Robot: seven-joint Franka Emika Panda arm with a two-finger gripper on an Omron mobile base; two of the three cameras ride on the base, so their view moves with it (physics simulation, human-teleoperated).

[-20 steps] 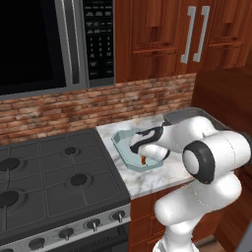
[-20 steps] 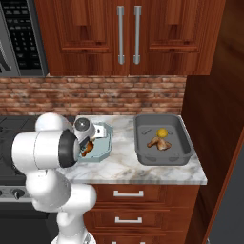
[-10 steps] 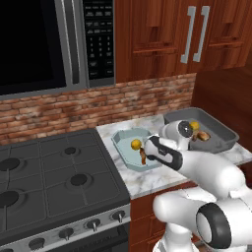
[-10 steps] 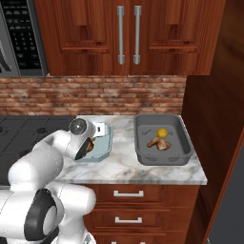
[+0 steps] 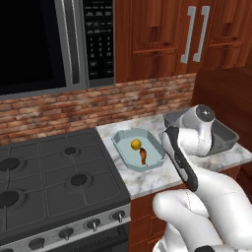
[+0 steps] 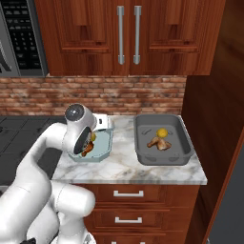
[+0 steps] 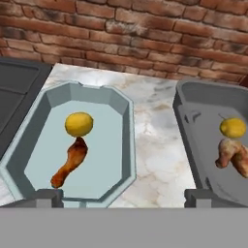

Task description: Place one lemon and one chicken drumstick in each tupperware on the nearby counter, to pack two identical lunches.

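Marbled tabletop (image 6: 121, 167) beside a black stove (image 5: 54, 182), under a brick wall. Near the tabletop's stove-side edge, a pale blue-grey tub with cut corners (image 7: 123, 145), holding one lemon (image 7: 79, 124) with a chicken drumstick (image 7: 70, 162) just below it, the two touching or nearly so. Toward the tabletop's far-side edge, well apart from the first, a dark grey tub (image 6: 141, 153), holding a second lemon (image 6: 162, 132) and a second drumstick (image 6: 158, 142) close together. Hand (image 7: 123, 196) spread wide and carrying nothing, fingertips (image 7: 47, 195) straddling the strip of bare marble between the tubs, raised above the near edge. Compared with a second ago, arm swung out of its tall hunched pose over the pale tub, elbow dropped low, pale tub and its contents now uncovered in the left base view. Judged from that: second lunch just filled, both tubs matching, task apparently complete, nothing left but to retreat.
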